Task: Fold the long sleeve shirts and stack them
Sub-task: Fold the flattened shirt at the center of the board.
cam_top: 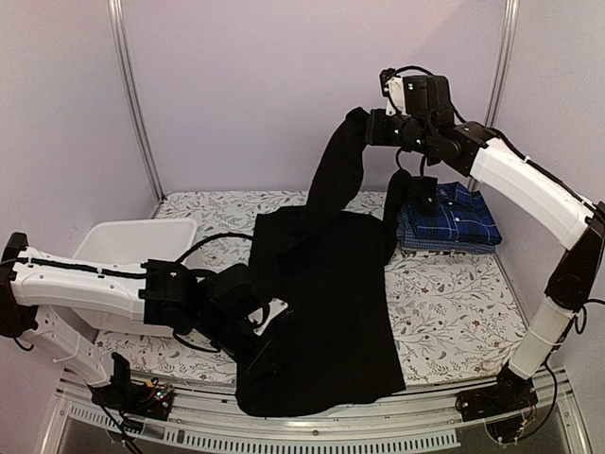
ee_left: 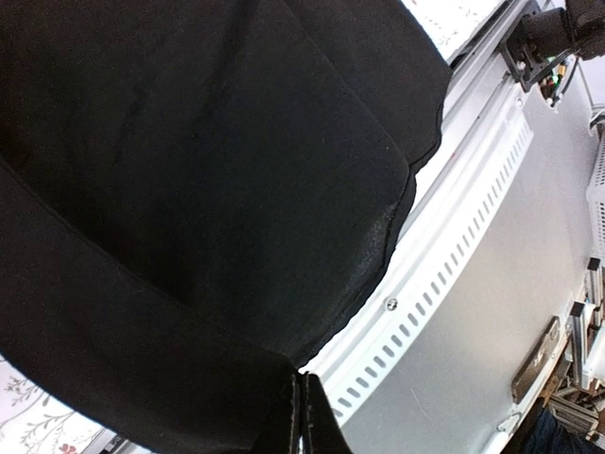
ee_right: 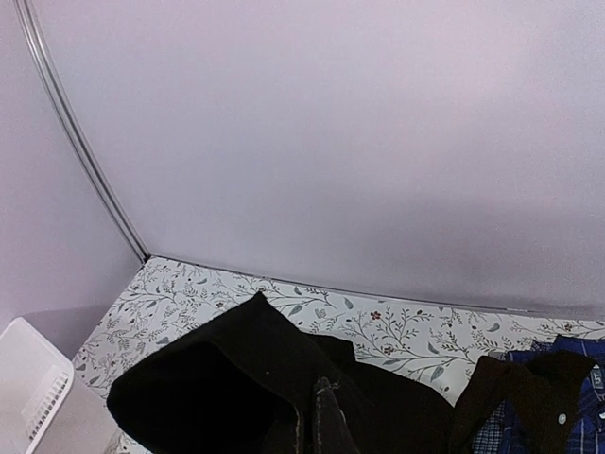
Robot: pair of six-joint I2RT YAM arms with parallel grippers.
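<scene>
Top view: black shirt spread mid-frame, one sleeve raised to upper centre in the clenched right gripper; left gripper clamps its lower-left edge; plaid shirt folded at right.
Left wrist: left gripper pinched on black shirt, bottom centre.
Right wrist: right gripper grasping black shirt, bottom centre; plaid shirt lower right.

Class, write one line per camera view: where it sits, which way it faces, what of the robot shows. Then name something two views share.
Top external: above and behind, looking down over the floral-patterned table; left arm and right arm show.
Left wrist: low at the near edge, facing the slotted metal rail; left gripper shut on the plain black long sleeve shirt.
Right wrist: raised high, facing the back wall; right gripper shut on that shirt.
Shared: top and right wrist views both show the white plastic slotted basket.
</scene>
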